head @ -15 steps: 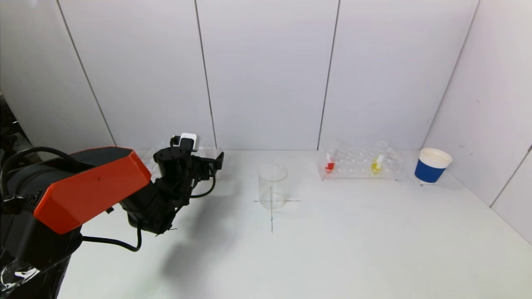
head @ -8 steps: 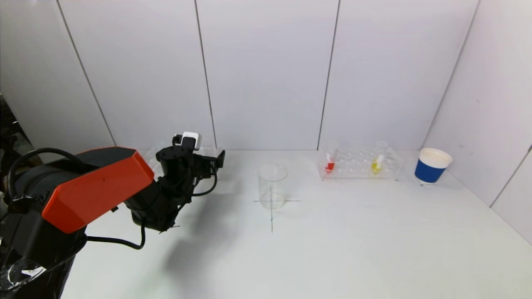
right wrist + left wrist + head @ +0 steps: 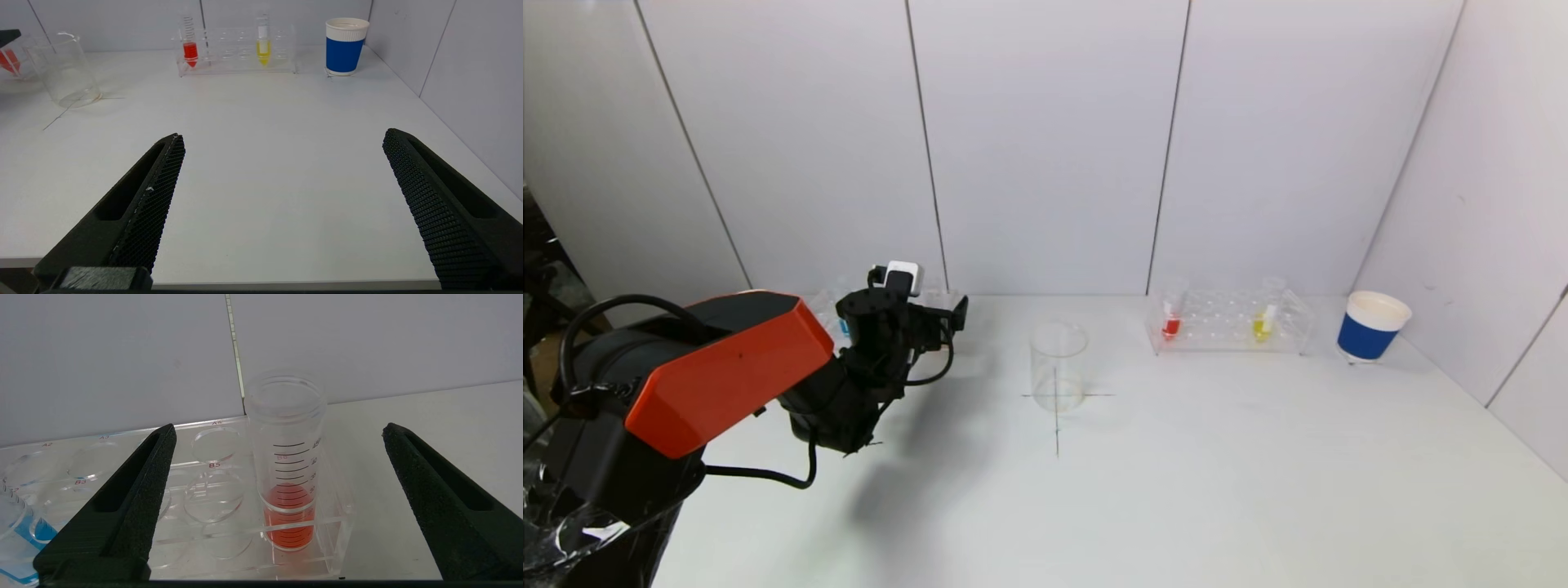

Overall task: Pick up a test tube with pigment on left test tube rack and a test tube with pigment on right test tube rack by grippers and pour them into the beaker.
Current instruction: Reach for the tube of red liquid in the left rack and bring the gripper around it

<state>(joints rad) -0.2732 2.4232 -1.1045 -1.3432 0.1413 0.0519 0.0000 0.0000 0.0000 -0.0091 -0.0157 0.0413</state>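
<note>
My left gripper (image 3: 278,433) is open, its black fingers (image 3: 139,486) on either side of a clear test tube with red pigment (image 3: 288,514), apart from it. The tube stands upright at the end of the clear left rack (image 3: 196,539). A tube with blue pigment (image 3: 24,535) stands in the same rack. In the head view the left arm (image 3: 882,327) hides most of that rack. The empty beaker (image 3: 1058,366) stands mid-table. The right rack (image 3: 1229,322) holds a red tube (image 3: 1171,325) and a yellow tube (image 3: 1263,325). My right gripper (image 3: 282,141) is open and empty over the table's front edge.
A blue paper cup (image 3: 1370,327) stands right of the right rack, near the side wall. A black cross mark (image 3: 1057,425) lies under and in front of the beaker. White wall panels stand close behind both racks.
My left arm has moved a little forward and to the right toward the left rack. The blue tube now shows beside it in the head view. Nothing else has moved.
</note>
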